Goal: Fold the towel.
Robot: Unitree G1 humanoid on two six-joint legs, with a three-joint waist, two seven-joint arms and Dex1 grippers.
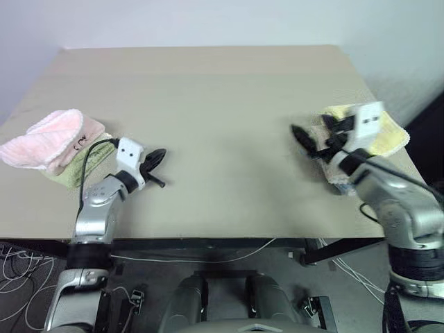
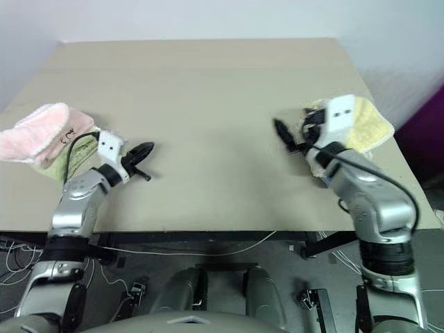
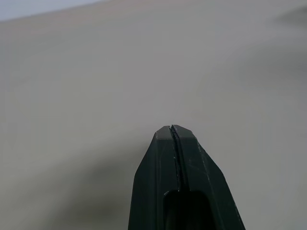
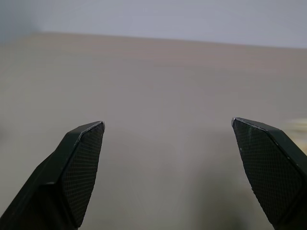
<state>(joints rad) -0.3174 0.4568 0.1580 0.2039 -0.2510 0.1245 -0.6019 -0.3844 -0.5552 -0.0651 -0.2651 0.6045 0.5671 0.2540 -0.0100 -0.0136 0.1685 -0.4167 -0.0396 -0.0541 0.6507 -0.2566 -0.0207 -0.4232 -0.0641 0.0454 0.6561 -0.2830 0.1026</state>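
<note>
Towel: one pale yellow towel [image 1: 386, 136], folded, at the table's right edge, behind the right gripper.
Other cloths: two stacked at far left, pink towel [image 1: 40, 141] over a green cloth [image 1: 69, 175].
Left gripper [image 1: 157, 159]: jaws pressed together, empty.
Right gripper [image 1: 303, 139]: jaws spread wide, empty.
Table [image 1: 222, 118]: one.

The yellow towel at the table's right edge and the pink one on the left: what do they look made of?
The yellow towel: seemingly terry cloth, matte, with a nubby looped surface and paler edging. The pink towel: apparently plush fleece or microfibre, with a soft fuzzy pile and rounded folds. The table: smooth matte beige, perhaps laminate.
</note>
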